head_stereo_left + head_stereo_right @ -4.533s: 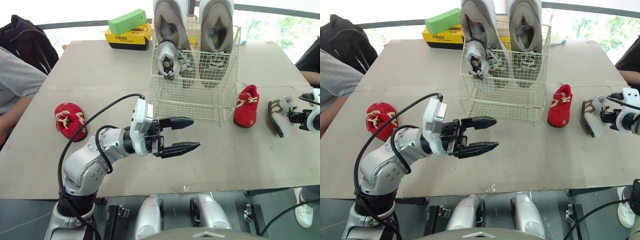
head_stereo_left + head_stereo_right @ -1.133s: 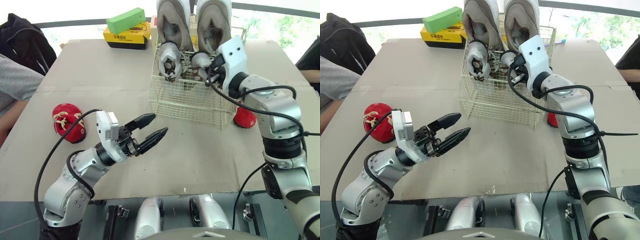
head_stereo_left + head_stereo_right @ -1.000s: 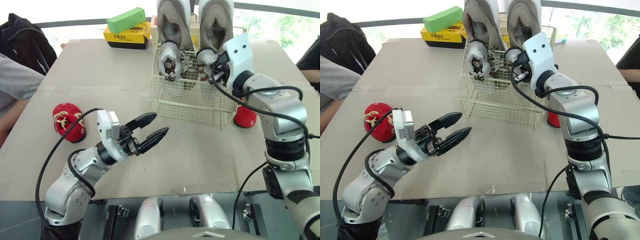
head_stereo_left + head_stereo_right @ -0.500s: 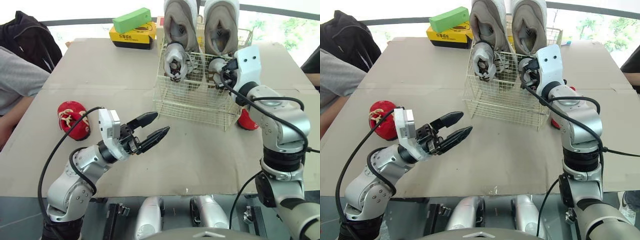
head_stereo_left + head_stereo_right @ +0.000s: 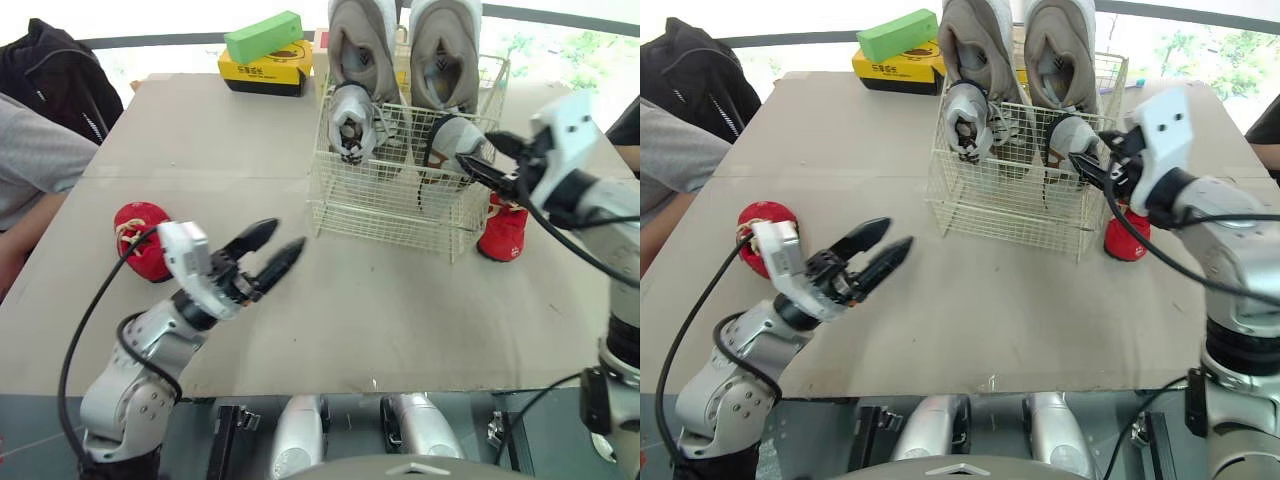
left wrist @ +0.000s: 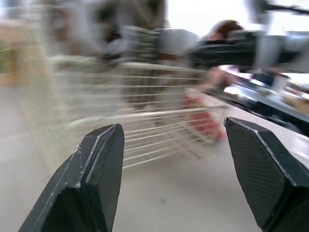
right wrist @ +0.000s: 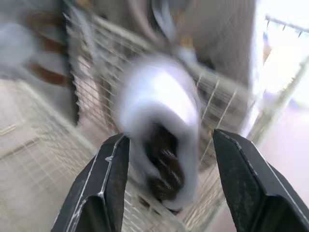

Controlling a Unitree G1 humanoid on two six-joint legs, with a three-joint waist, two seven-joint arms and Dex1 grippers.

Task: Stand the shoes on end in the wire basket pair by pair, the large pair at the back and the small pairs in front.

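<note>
Matte tan surface (image 5: pixel 400 300), windows beyond. In white wire basket (image 5: pixel 400 205): large grey shoes (image 5: pixel 357 40) at back, small grey pair (image 5: pixel 350 120) in front. Red shoes (image 5: pixel 143 240) flanking basket. Left hand (image 5: pixel 284 234) wide before basket, right hand (image 7: pixel 169 135) wide beside it.

small grey shoe (image 5: pixel 448 138) now in wire basket (image 5: pixel 385 207) | right end effector (image 5: pixel 484 158) opened, drawn back

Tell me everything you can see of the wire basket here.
The wire basket is a cream-white, open-topped box of thin wire grid, standing upright on the brown table. Two large grey shoes stand on end at its back, two small grey shoes in front of them. A red shoe sits by its right front corner. The right gripper hovers open at its right rim.
</note>
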